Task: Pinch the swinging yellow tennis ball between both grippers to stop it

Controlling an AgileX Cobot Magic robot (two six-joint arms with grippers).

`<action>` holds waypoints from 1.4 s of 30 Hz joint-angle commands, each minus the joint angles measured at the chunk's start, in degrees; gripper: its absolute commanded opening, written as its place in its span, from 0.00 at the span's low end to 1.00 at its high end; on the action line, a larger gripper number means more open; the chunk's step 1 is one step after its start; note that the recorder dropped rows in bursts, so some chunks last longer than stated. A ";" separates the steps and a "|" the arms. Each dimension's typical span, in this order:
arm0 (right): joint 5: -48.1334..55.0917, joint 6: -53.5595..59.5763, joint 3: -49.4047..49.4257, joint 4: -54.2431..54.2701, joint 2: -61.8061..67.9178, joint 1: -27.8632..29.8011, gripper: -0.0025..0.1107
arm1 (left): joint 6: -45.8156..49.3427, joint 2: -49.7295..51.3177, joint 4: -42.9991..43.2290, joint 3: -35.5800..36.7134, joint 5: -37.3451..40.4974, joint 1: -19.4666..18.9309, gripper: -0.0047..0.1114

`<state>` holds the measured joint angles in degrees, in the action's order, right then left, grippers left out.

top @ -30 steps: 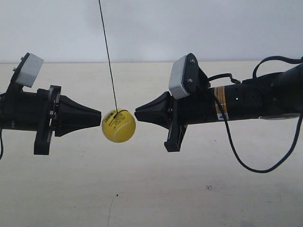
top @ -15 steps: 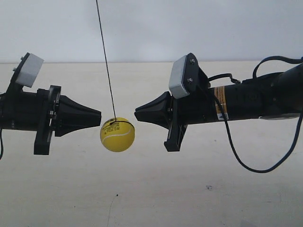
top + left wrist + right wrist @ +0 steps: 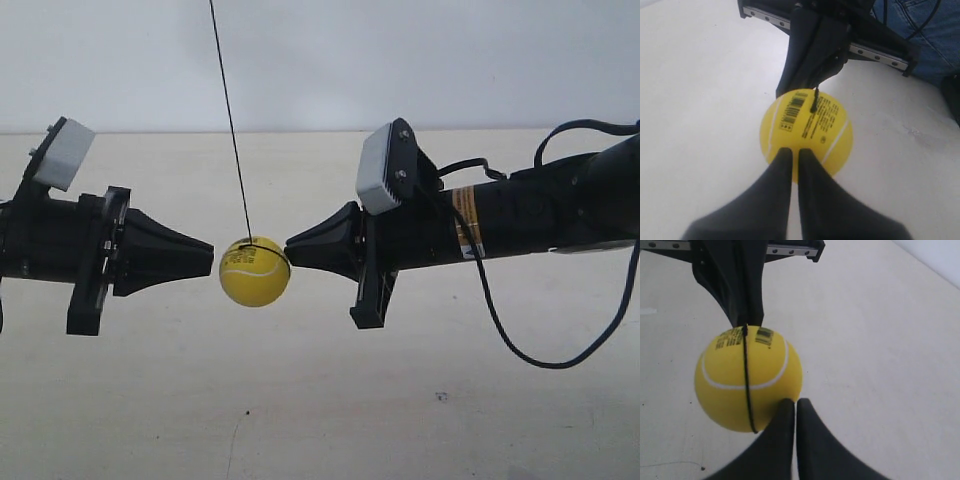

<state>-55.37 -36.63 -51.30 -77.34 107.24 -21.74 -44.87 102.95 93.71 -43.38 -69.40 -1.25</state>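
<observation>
The ball [image 3: 255, 272] hangs on its string [image 3: 232, 130] right between the two tool tips, clear above the tabletop [image 3: 300, 420]. The tool at the exterior view's right [image 3: 289, 247] has its tip against the ball's right side. The tool at the exterior view's left [image 3: 210, 258] points at the opposite side, its tip just beside the ball. I cannot tell whether a sliver of gap separates them.

The left tool [image 3: 791, 152] is closed: its two fingers lie together with only a thin slit between them and nothing inside. Its tip sits over the near face of the ball, and the other tool's tip meets the far face straight ahead. The right tool [image 3: 792, 402] is likewise closed and empty, its tip on the ball a little off centre, with the opposing tool directly beyond.

As I judge it, the approach is done and the pinch is all but made: both tips are level with the ball and bracket it from opposite sides. What looks left is firm pressure from the side where contact is unclear, then a hold. The string runs up at a slant, so the ball may not be at rest. A single moment cannot show whether the swing has stopped.
</observation>
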 commanded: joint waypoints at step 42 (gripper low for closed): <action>-0.22 -0.76 -0.30 -0.76 -0.86 -0.09 0.02 | -0.76 -0.60 0.85 -1.12 -0.56 0.25 0.08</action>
<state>-56.07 -37.48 -51.30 -78.20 107.24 -21.74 -44.98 102.95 94.07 -43.96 -69.40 -1.25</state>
